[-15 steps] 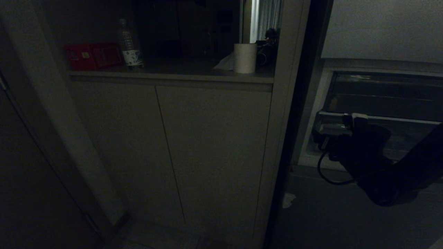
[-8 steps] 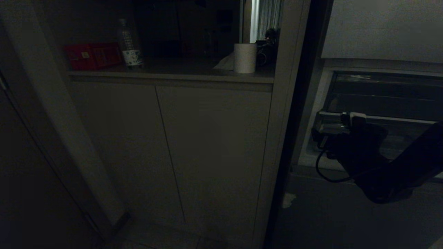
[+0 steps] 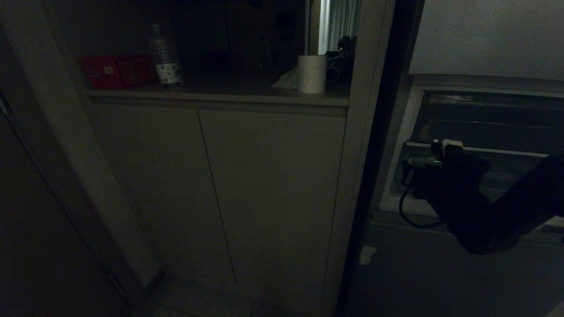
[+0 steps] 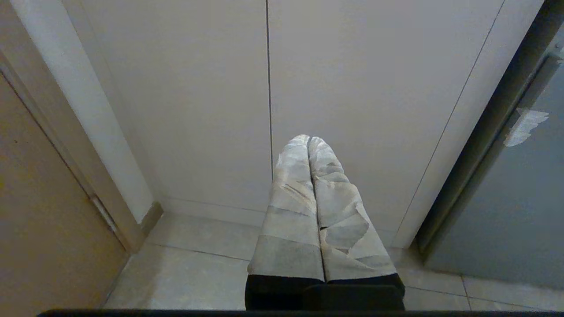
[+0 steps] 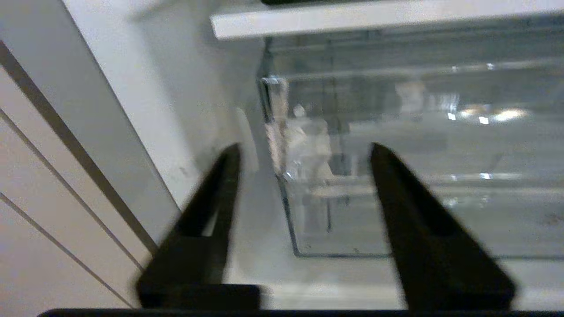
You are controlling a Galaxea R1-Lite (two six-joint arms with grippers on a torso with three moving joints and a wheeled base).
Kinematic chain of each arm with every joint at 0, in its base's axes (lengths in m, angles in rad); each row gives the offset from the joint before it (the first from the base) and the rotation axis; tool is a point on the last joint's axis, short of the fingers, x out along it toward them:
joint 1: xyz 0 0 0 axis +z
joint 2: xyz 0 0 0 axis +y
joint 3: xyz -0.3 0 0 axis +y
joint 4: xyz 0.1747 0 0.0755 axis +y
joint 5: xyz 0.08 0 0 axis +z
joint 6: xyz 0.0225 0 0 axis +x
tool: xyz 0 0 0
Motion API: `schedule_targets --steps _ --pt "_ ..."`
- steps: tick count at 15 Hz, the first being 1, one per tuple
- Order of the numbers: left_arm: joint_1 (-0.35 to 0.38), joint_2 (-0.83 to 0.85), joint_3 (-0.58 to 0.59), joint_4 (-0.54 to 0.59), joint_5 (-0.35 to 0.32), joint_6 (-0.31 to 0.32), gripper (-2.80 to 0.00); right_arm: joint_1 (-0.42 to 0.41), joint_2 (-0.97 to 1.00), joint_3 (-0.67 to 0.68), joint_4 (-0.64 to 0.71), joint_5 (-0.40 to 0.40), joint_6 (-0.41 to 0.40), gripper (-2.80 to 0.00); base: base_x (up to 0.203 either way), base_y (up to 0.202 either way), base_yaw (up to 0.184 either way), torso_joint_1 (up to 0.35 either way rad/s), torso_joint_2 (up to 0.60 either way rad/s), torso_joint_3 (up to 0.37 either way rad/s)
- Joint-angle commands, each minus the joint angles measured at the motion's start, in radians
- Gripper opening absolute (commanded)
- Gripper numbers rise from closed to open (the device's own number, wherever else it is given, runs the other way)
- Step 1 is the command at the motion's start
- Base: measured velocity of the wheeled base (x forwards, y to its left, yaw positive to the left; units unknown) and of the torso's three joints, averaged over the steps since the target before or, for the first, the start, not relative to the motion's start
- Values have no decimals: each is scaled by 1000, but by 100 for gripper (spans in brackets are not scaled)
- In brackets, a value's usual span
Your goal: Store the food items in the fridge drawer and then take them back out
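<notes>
Right wrist view, clear fridge drawer (image 5: 396, 176) with nothing visible inside, right tool (image 5: 304, 154) released, fingers apart.

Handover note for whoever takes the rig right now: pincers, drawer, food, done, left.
Right pincer: fingers apart, nothing between them, at the left end of the clear drawer in the fridge.
Left pincer: shut, parked low in front of the cabinet doors.
Food: none in view; the visible part of the drawer looks empty.
Done: cannot tell from these views.
Left: likely take hold of the drawer front; locate the food.
</notes>
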Motion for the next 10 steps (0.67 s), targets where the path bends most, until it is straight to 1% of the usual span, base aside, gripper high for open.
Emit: schedule_targets --steps 1,6,10 --pt "0 0 0 0 0 0 -280 6 15 -18 -7 -1 0 -280 0 0 0 0 0 0" --pt "0 0 0 1 0 0 -280 25 23 -35 -5 -2 0 -280 0 0 0 0 0 0" --pt "0 0 0 2 0 0 -280 25 -5 6 -10 -2 3 -280 0 0 0 0 0 0"
